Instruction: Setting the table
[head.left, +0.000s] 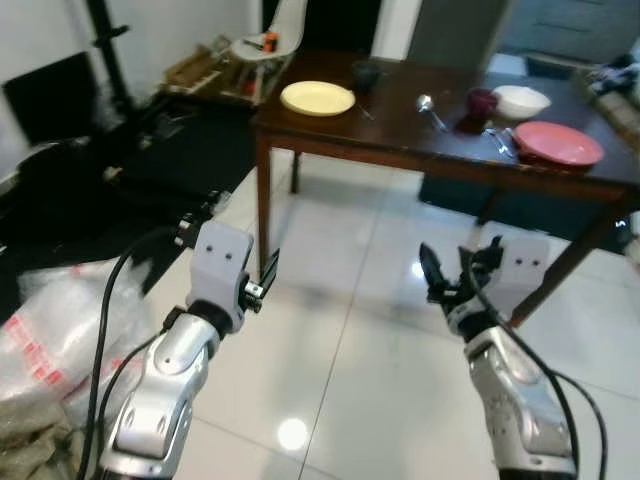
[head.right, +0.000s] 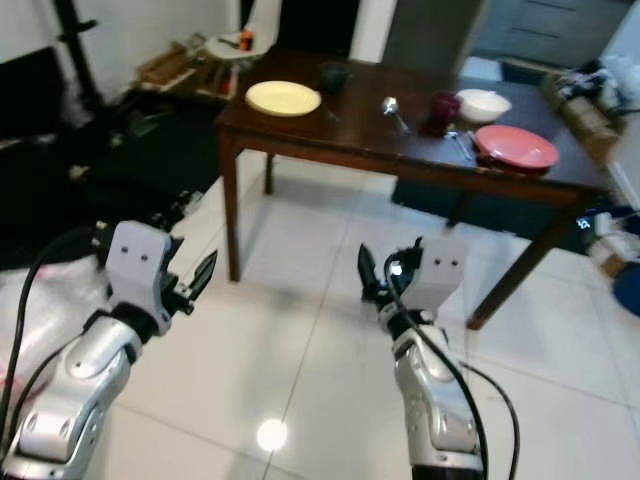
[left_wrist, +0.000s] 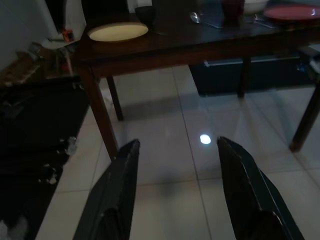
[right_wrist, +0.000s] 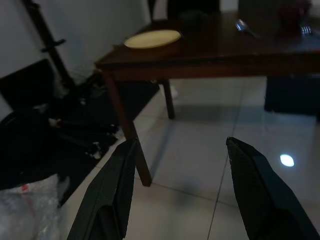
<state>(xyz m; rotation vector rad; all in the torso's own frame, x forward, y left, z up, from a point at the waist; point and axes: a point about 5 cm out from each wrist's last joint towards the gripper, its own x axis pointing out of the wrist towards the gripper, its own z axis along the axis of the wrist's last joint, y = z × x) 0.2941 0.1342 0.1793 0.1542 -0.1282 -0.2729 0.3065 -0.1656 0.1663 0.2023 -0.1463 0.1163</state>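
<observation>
Tableware sits ahead of both pincers, well beyond their tips, on a dark wooden desk (head.left: 400, 135). Nearest the camera, the left pincer (left_wrist: 175, 150) is held out over the white tiled floor (head.left: 340, 300) with its fingers spread wide and nothing between them. The right pincer (right_wrist: 182, 150) is level with it, also gaping and holding nothing. Off to the outer side of the left pincer lies crumpled clear plastic (head.left: 60, 330). Farther on, past the left pincer, a yellow plate (head.left: 317, 98) rests near the desk's corner with a dark cup (head.left: 365, 74) just behind it. Beyond the right pincer lie a spoon (head.left: 429, 109), a maroon cup (head.left: 481, 103), a white bowl (head.left: 521, 101) and a red plate (head.left: 558, 143).
</observation>
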